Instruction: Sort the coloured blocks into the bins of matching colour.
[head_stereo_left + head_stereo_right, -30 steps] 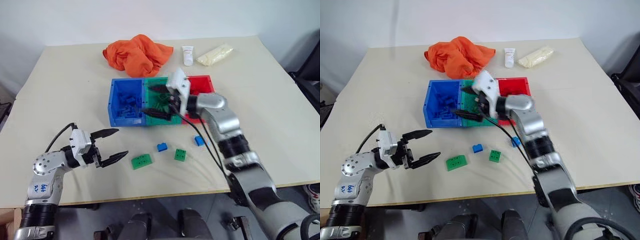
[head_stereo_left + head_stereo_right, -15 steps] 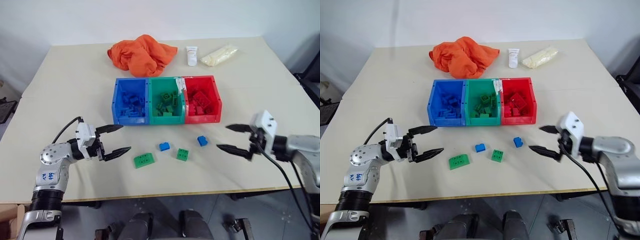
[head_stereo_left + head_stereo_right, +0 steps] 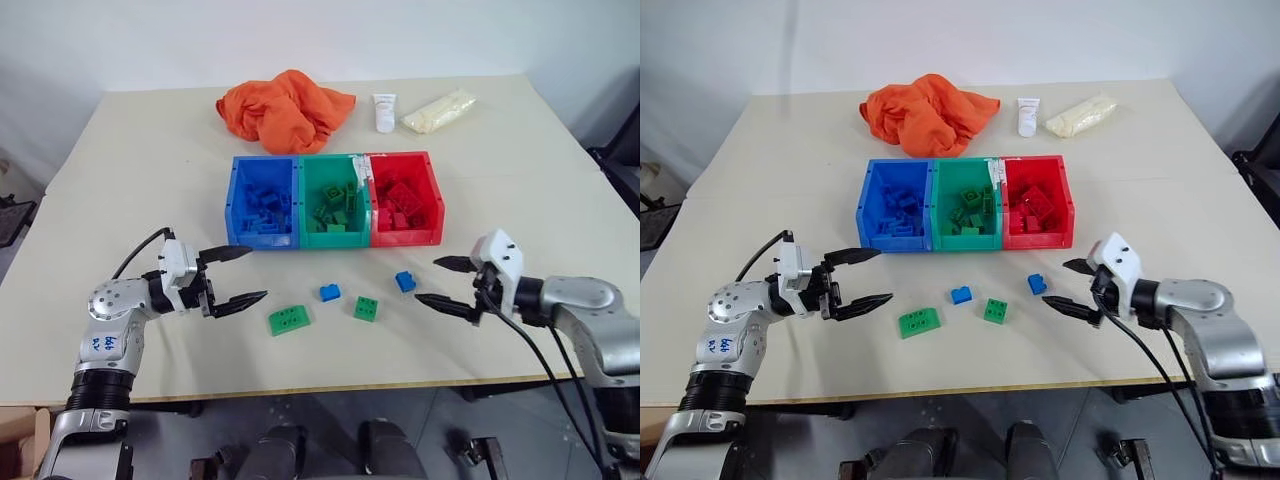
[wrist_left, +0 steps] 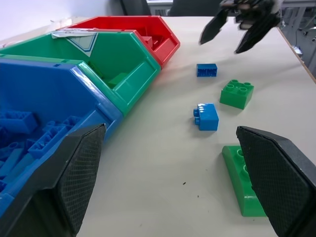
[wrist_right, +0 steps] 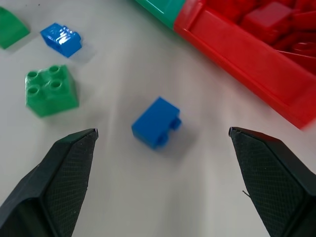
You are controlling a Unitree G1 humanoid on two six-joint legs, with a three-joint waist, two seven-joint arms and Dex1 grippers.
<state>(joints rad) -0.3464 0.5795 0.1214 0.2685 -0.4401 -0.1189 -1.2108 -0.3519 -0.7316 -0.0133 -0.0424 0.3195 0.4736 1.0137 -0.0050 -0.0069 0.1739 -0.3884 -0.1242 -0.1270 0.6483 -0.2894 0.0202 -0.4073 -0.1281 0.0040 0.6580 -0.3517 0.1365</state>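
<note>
Right fingers (image 3: pixel 447 283) spread wide, empty, aimed at the small blue studded plastic brick (image 3: pixel 404 281) just ahead on the beige counter (image 3: pixel 150 180), in front of the red plastic bin (image 3: pixel 405 212). Right arm nearer. Left fingers (image 3: pixel 238 275) also spread, empty, near the wide sloped green brick (image 3: pixel 287 320).

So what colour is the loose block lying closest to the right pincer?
Blue. The block shows best in the right wrist view, lying between the open fingers of the right pincer.

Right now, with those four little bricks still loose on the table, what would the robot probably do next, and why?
Probably ease the right gripper forward and close on the blue brick. That gripper is open, empty and aimed at that brick, the nearest loose one; it belongs in the blue bin.
</note>
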